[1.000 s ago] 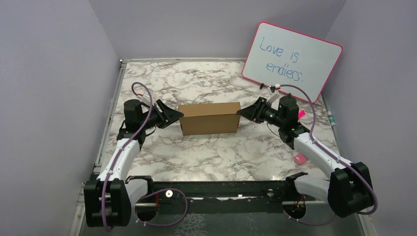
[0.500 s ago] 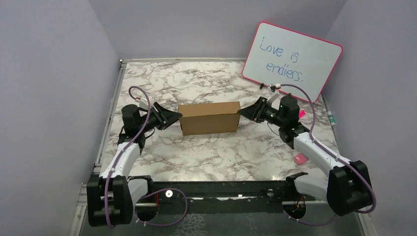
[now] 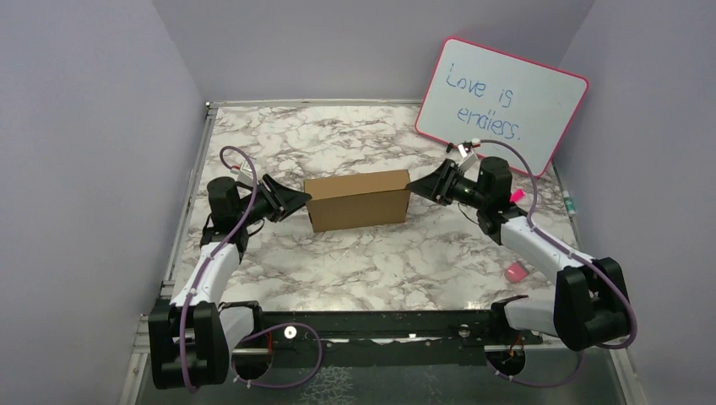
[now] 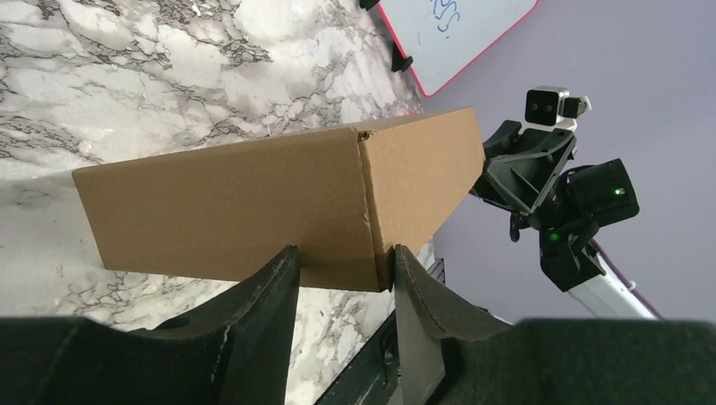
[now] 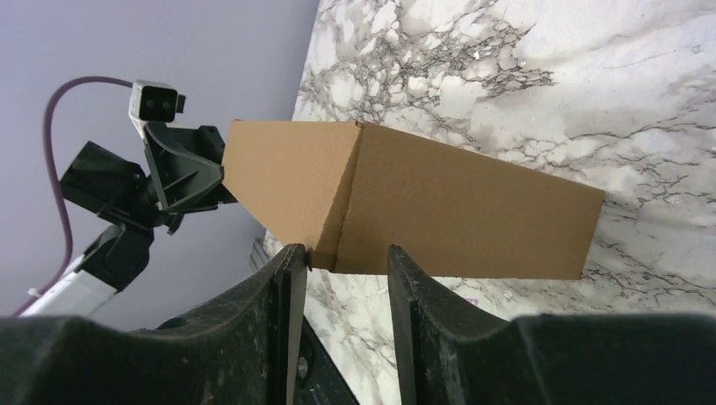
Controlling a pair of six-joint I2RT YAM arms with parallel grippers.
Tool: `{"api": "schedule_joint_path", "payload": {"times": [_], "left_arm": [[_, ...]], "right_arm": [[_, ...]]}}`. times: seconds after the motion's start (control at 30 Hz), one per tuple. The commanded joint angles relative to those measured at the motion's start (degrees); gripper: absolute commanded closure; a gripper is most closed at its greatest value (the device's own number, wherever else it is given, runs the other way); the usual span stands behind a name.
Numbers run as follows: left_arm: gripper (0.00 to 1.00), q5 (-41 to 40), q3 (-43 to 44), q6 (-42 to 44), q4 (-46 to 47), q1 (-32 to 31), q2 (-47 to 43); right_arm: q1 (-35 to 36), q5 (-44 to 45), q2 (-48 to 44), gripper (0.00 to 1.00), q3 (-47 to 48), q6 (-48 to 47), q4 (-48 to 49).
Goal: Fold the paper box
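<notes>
The paper box (image 3: pixel 357 201) is a shut brown cardboard carton lying lengthwise at mid-table, its right end turned slightly toward the back. My left gripper (image 3: pixel 302 201) meets its left end. In the left wrist view the box (image 4: pixel 228 202) fills the middle, and the left gripper (image 4: pixel 342 253) is open, its tips straddling the near vertical corner edge, one tip touching it. My right gripper (image 3: pixel 414 184) meets the right end. In the right wrist view the right gripper (image 5: pixel 342 251) stands open astride the box's (image 5: pixel 456 211) near corner edge. Neither clamps the cardboard.
A pink-framed whiteboard (image 3: pixel 501 103) leans on the back right wall. A small pink object (image 3: pixel 514 272) lies near the right arm. Purple walls close in left, back and right, and a metal rail (image 3: pixel 190 202) runs along the table's left edge.
The right gripper has shifted toward the back and its jaws have widened a little. The box's right end has swung slightly backward. The left gripper has narrowed slightly and barely moved.
</notes>
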Motion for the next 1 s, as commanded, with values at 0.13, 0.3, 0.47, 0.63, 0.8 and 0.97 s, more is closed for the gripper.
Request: {"api": "schedule_joint_path", "payload": {"times": [0.13, 0.3, 0.47, 0.63, 0.8, 0.97], "left_arm": [[0.74, -8.6, -1.9, 8.3, -15.7, 1.3, 1.8], [0.74, -8.9, -1.3, 8.8, -16.3, 1.3, 1.6], [0.74, -9.1, -0.7, 8.7, -16.5, 1.3, 1.5], [0.74, -9.1, 0.1, 9.0, -16.9, 1.3, 1.3], [0.74, -9.0, 0.5, 9.3, -17.0, 1.3, 1.6], [0.74, -8.9, 0.4, 9.4, -17.0, 1.3, 1.8]], "right_arm": [[-1.1, -4.7, 1.8, 0.48, 1.4, 4.0, 1.9], [-1.2, -5.5, 1.5, 0.42, 3.3, 3.9, 1.6], [-1.4, -7.5, 2.4, 0.38, 4.3, 4.2, 2.2], [-1.5, -5.1, 3.3, 0.4, 3.8, 3.2, 1.6], [-1.8, -4.7, 7.0, 0.59, 0.8, 2.9, 5.3], [-1.8, -5.7, 11.3, 0.73, -3.8, 1.1, 9.3]]}}
